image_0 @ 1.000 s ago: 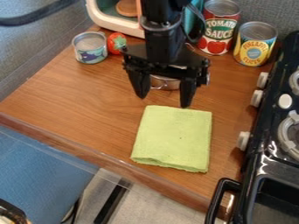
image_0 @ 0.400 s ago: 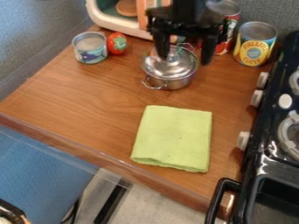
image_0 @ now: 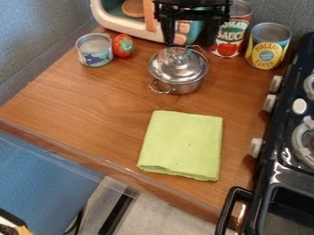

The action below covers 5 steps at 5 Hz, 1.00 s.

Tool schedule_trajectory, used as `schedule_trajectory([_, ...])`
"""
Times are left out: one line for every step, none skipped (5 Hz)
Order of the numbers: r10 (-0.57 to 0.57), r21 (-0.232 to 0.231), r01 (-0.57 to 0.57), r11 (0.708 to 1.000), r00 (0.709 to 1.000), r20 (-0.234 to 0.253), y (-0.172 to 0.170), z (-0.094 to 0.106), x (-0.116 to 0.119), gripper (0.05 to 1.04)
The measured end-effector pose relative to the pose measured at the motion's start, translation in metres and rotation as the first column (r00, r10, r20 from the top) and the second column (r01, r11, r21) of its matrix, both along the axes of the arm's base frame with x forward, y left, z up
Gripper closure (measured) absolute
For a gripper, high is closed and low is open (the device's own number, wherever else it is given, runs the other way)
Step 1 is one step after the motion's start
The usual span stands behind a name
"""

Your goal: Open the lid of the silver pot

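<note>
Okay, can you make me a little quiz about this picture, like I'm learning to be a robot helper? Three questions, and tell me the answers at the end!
1. True or false: the lid is on the silver pot.

2. Pick one. Which thing lies closest to the front edge of the wooden counter?
A) the yellow can
B) the green cloth
C) the little red toy

3. Fill the gap with "apart" or "together": the two sides of the robot's jaws are ____.

Key: 1 true; 2 B; 3 apart.
</note>
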<state>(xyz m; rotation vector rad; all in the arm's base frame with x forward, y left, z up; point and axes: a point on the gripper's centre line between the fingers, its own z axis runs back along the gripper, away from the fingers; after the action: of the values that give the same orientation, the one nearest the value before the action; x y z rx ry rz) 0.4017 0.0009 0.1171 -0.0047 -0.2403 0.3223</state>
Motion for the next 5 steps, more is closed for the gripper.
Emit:
schedule_trajectory([0.005,-0.021,-0.005,1.000,1.000,-0.022,0.006,-0.012,0.014,0.083])
schedule_trajectory([0.008,-0.007,-0.009,1.000,0.997,-0.074,0.007,-0.031,0.020,0.083])
schedule_trajectory([0.008,0.005,-0.007,1.000,0.996,-0.093,0.010,-0.035,0.023,0.083])
schedule_trajectory([0.021,0.007,-0.020,1.000,0.994,-0.108,0.014,-0.040,0.022,0.120])
schedule_trajectory([0.019,0.020,-0.017,1.000,0.992,-0.126,0.016,-0.044,0.021,0.400])
